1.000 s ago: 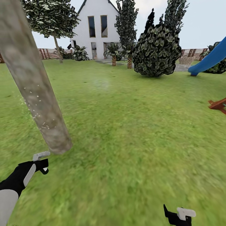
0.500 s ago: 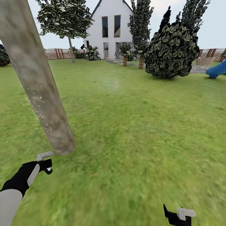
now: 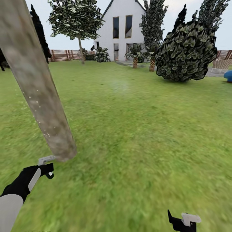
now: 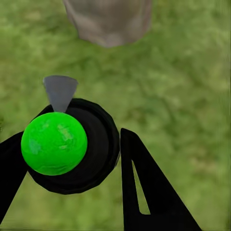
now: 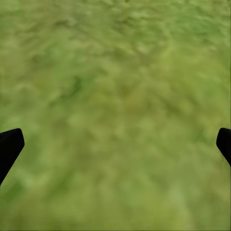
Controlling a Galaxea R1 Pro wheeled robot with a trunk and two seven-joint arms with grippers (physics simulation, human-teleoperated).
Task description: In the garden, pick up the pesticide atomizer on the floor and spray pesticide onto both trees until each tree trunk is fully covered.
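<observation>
We are seeing the leaning tree trunk point(image 3: 38, 87) standing just ahead of our left gripper point(image 3: 48, 167), blocking it, while open lawn point(image 3: 145, 135) is lying free beyond our right gripper point(image 3: 183, 222).

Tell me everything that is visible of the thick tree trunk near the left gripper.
The tree trunk is a thick, smooth cylinder, mottled pale grey-brown with faint green patches and small white specks on its lower part. It leans, its top toward the left side of the head view, and its base meets the lawn. No branches or leaves show on the visible length. The left gripper is just before the base, apart from it; the left wrist view shows the base beyond a held green-capped object.
</observation>
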